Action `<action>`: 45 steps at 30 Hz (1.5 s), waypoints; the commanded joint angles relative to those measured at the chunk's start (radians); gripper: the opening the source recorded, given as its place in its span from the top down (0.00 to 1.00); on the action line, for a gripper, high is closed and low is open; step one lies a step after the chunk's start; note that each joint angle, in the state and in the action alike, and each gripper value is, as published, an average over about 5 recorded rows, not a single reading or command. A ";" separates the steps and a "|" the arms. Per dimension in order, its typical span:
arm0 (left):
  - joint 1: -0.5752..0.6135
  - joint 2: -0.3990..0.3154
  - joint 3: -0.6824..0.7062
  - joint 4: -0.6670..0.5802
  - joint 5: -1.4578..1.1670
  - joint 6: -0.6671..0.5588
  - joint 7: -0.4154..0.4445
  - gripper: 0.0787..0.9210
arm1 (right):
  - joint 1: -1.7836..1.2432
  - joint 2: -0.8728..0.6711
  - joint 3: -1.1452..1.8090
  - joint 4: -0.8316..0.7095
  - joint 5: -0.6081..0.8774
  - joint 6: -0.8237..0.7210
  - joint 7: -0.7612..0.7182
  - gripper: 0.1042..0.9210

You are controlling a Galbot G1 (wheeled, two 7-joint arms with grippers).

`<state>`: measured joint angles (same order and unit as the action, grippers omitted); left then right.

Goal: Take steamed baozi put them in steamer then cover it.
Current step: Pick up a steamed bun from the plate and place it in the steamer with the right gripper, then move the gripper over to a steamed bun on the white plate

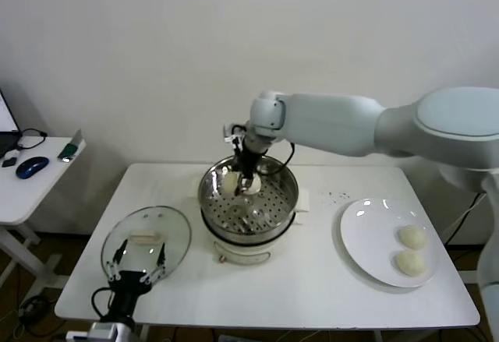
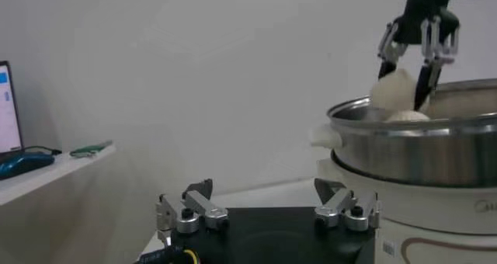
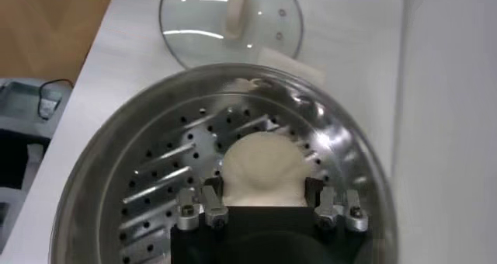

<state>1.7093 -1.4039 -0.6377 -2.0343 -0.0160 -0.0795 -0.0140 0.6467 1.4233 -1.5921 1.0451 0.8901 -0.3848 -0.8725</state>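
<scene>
The steamer (image 1: 234, 234) stands mid-table, a shiny steel pot with a perforated tray on a white base. My right gripper (image 1: 248, 180) reaches down into it and is shut on a cream baozi (image 3: 262, 168), held just above the tray. The left wrist view shows this baozi (image 2: 394, 87) between the fingers, and a second baozi (image 2: 408, 116) peeking over the pot's rim (image 2: 419, 126). Two more baozi (image 1: 412, 237) (image 1: 409, 262) lie on the white plate (image 1: 366, 237). The glass cover (image 1: 146, 241) lies flat at the front left. My left gripper (image 1: 139, 268) is open and empty beside it.
A side table (image 1: 31, 178) with a mouse and cables stands off to the left. The white wall is close behind the table. The table's front edge (image 1: 265, 319) runs under the left gripper's wrist.
</scene>
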 commanded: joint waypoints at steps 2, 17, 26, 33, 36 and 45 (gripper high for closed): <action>-0.026 -0.005 0.001 0.019 0.000 0.003 -0.001 0.12 | -0.077 0.049 -0.005 -0.038 -0.016 -0.004 0.002 0.31; -0.030 -0.002 0.004 0.022 0.002 0.007 -0.002 0.12 | -0.043 0.024 0.008 -0.029 -0.031 -0.009 -0.020 0.12; -0.029 -0.004 0.010 0.017 0.005 0.007 -0.003 0.12 | 0.140 -0.227 0.015 0.146 -0.055 0.029 -0.097 0.12; -0.026 0.003 0.014 0.021 0.003 0.007 -0.004 0.12 | 0.249 -0.563 -0.026 0.365 -0.223 0.074 -0.162 0.12; -0.010 0.014 0.006 0.010 -0.021 0.008 -0.004 0.12 | 0.255 -0.685 -0.036 0.410 -0.289 0.088 -0.174 0.12; -0.001 0.012 -0.002 0.003 -0.017 0.013 -0.009 0.12 | -0.015 -0.971 0.129 0.447 -0.579 0.121 -0.203 0.12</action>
<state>1.6976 -1.3932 -0.6358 -2.0249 -0.0241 -0.0697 -0.0203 0.7886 0.7864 -1.5830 1.3894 0.5672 -0.2920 -1.0405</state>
